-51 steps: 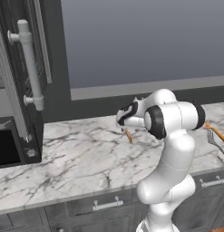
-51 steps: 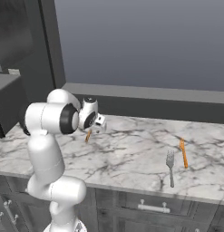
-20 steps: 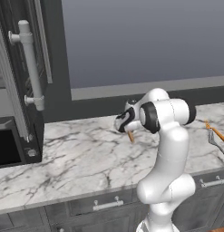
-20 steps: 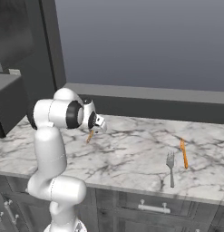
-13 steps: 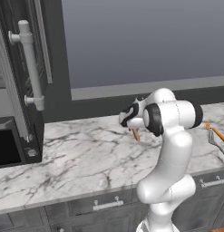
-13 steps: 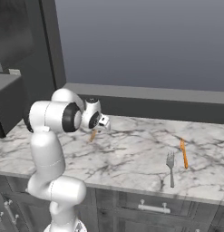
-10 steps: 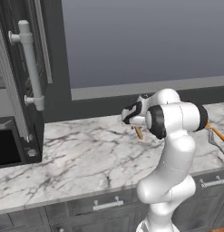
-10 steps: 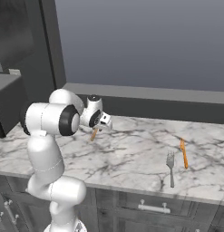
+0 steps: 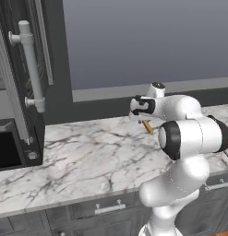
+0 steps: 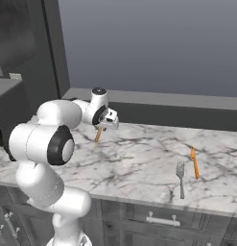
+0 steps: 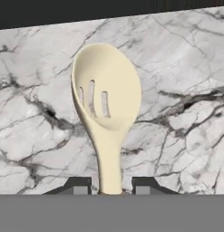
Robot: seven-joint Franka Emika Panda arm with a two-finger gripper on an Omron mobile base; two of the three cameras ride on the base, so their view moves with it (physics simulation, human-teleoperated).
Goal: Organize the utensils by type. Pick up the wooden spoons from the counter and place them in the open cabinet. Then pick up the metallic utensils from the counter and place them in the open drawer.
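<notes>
Slotted wooden spoon [image 11: 106,99] (pale bowl) grasped in the jaws, above marble counter [image 11: 186,72]

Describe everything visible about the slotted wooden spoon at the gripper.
The slotted wooden spoon has a pale cream oval bowl with three slots and a neck running down between the fingertips of the gripper. From the base views its orange-brown handle hangs slanted below the hand, above the white marble counter. The jaws appear closed on it.
</notes>
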